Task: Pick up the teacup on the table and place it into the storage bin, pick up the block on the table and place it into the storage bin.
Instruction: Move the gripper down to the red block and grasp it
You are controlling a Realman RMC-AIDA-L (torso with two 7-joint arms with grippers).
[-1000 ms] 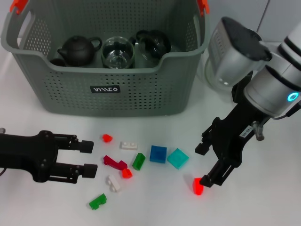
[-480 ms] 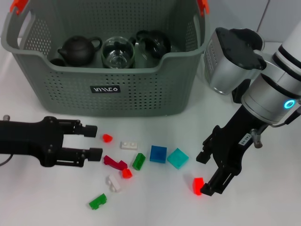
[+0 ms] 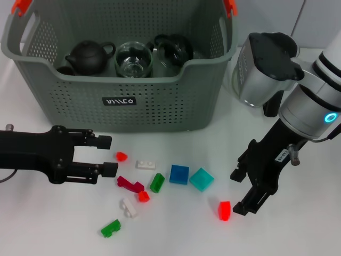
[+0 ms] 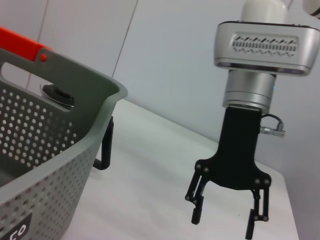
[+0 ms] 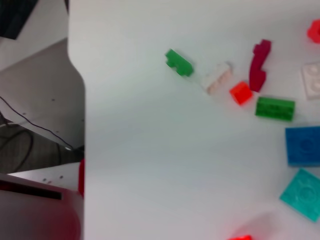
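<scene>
Since a second ago my left gripper (image 3: 108, 156) has moved toward the bin and slightly right, well above the table (image 3: 176, 229), closing on the scattered blocks, and my right gripper (image 3: 244, 191) has drawn back to the right, so the red block (image 3: 224, 210) it stood over now lies free just left of its fingers.

Left gripper: fingers spread; the small red-orange block (image 3: 121, 156) lies below, just beyond the tips, in line with the gap, not touching.

Right gripper: fingers spread, holding nothing; seen from the left wrist (image 4: 227, 220) the two fingers hang well apart.

Storage bin (image 3: 128, 101): grey, perforated, at the far left of the table; holds a dark teapot (image 3: 89, 56), a clear glass cup (image 3: 134, 58) and a dark glass pot (image 3: 173, 48).

Loose blocks on the table, near side of the bin: white plate (image 3: 145, 165), maroon piece (image 3: 130, 184), orange-red cube (image 3: 143, 196), green brick (image 3: 157, 183), blue square (image 3: 179, 174), teal square (image 3: 201, 179), white piece (image 3: 128, 207), green piece nearest me (image 3: 111, 228).

Silver kettle (image 3: 264, 66) stands far right, beside the bin.
</scene>
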